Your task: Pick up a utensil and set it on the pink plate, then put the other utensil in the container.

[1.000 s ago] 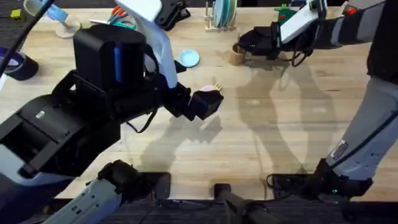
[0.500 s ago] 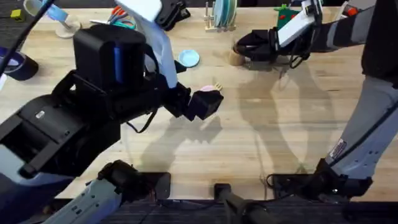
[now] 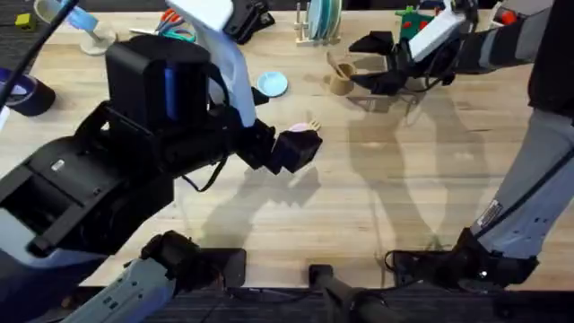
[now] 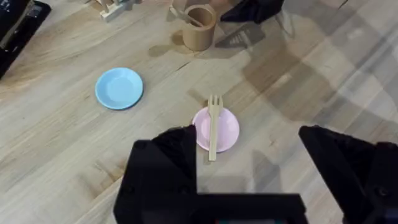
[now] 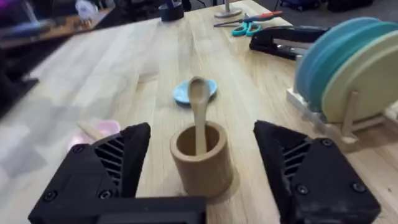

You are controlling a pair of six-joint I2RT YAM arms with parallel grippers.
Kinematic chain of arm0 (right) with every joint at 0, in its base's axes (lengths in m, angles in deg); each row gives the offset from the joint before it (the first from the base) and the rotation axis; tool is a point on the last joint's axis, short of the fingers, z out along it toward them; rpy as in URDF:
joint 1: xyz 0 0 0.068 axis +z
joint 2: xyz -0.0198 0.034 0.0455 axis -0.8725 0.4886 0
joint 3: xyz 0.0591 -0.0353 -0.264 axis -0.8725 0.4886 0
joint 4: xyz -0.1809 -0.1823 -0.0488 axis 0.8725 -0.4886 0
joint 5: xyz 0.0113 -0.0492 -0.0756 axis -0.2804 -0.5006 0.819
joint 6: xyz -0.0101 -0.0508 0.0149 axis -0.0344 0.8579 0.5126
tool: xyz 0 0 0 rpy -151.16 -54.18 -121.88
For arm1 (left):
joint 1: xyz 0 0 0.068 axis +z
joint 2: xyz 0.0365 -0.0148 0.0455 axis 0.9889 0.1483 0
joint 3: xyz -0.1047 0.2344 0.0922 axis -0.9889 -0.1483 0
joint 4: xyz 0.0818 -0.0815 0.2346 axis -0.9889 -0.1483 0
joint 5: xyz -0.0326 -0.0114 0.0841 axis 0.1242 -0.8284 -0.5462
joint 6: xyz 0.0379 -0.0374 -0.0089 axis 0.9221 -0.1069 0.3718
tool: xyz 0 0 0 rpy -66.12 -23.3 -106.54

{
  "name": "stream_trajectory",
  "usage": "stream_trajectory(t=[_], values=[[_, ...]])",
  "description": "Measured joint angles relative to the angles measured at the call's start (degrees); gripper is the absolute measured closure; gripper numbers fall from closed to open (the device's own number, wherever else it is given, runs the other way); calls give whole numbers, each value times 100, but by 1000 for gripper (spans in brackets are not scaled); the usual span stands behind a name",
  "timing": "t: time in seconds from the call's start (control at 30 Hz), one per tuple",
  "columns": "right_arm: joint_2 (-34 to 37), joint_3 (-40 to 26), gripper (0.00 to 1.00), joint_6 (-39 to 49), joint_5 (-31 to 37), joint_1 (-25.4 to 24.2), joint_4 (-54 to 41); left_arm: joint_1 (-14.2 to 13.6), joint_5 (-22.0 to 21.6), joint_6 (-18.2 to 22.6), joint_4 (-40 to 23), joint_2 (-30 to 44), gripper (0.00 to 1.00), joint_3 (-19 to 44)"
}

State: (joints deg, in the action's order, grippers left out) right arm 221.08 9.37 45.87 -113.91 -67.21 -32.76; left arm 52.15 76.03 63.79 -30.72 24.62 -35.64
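Fork [image 4: 213, 126] lies flat across the pink plate [image 4: 225, 132] out in the middle of the bench [image 3: 421, 179], tines pointing toward the far edge and handle end hanging over the plate's near rim. Above it hangs the left gripper [image 4: 249, 158], its black fingers [image 4: 165, 165] spread wide with nothing between them. Toward the far edge stands the tan container [image 5: 200, 160], upright, and the other utensil [image 5: 198, 118] sits inside it, leaning against the wall with its rounded end sticking up above the rim. Right gripper [image 5: 200, 163] hovers just beside that cup, jaws wide apart on either side of it, gripping nothing. Light-blue plate [image 4: 119, 88] rests on the wood between the pink plate and the far edge, apart from both. A rack of plates [image 5: 348, 81] stands near the far edge, close to the container.
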Motion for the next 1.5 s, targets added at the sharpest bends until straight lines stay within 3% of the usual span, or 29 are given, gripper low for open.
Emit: stream_trajectory(t=[0.43, 0.63, 0.83, 0.93, 1.03, 1.23, 1.5], values=[[-4, -760, 7, -3148, 0, -74, -8, 0, 0, 2, 0, -1, 5, 0], [-321, -778, 8, -3672, 224, -52, -43, 0, 0, 0, 0, 0, 5, 0], [-1199, -783, 7, -3801, 551, -21, -424, 0, -2, 1, 0, 0, 5, 0], [-1651, -808, 8, -3679, 788, -13, -1127, 0, 0, 2, 0, 0, 5, 0], [-2062, -815, 8, -3184, 1269, -6, -2409, 0, 0, 0, 0, 0, 5, 0], [-2958, -815, 8, -1765, 3089, 130, -5094, 0, 0, 0, 0, 0, 5, 0], [-3857, -817, 8, -1022, 4869, 280, -7338, 0, 0, 2, 0, 0, 5, 0]])
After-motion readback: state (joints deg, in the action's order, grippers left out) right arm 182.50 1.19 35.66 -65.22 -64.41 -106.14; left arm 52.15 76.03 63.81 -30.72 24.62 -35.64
